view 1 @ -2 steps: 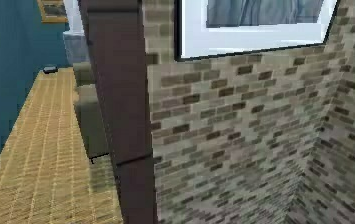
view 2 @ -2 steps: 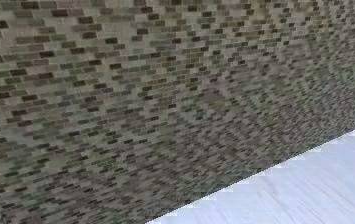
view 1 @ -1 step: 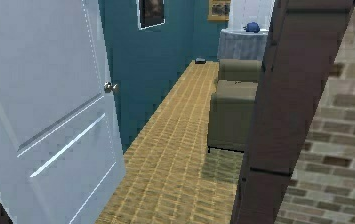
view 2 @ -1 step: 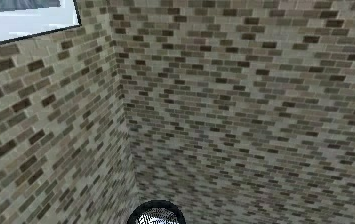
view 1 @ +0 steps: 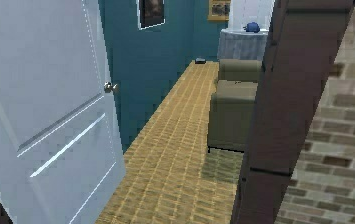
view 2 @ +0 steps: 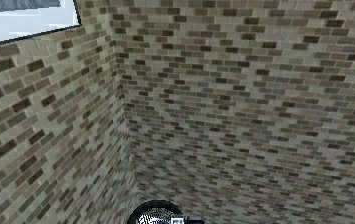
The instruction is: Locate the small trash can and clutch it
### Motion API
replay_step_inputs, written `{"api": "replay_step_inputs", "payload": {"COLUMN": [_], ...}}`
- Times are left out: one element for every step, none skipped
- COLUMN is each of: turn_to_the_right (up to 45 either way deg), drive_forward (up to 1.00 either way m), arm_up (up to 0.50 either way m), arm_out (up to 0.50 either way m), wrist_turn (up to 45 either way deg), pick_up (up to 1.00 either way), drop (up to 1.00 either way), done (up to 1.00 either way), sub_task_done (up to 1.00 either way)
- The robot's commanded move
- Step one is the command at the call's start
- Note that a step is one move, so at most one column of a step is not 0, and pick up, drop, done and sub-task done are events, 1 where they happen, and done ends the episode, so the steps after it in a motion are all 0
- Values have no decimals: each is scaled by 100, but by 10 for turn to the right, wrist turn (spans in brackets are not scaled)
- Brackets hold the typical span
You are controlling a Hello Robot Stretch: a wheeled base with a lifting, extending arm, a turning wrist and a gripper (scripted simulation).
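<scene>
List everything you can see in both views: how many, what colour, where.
door: one, white, open, forward view's left
framed pictures: two, dark and gold, high on the teal wall
sofa: one, olive, forward view's middle right
round table: one, pale, beyond the sofa
blue object: one, on the round table
small dark thing: one, far floor, too small to name
door frame: one, dark brown, forward view's right
brick walls: brown-grey, forward view's right edge, across the arm side view
pale panel: one, whitish, arm side view's top left
pincer: one, dark, arm side view's bottom edge; cannot tell whether it holds anything
</scene>
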Motion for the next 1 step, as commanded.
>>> {"api": "replay_step_inputs", "payload": {"turn_to_the_right": [0], "drive_forward": [0], "arm_up": [0], "arm_out": [0], "wrist_turn": [450], "pick_up": [0], "drop": [0], "done": [0], "sub_task_done": [0]}}
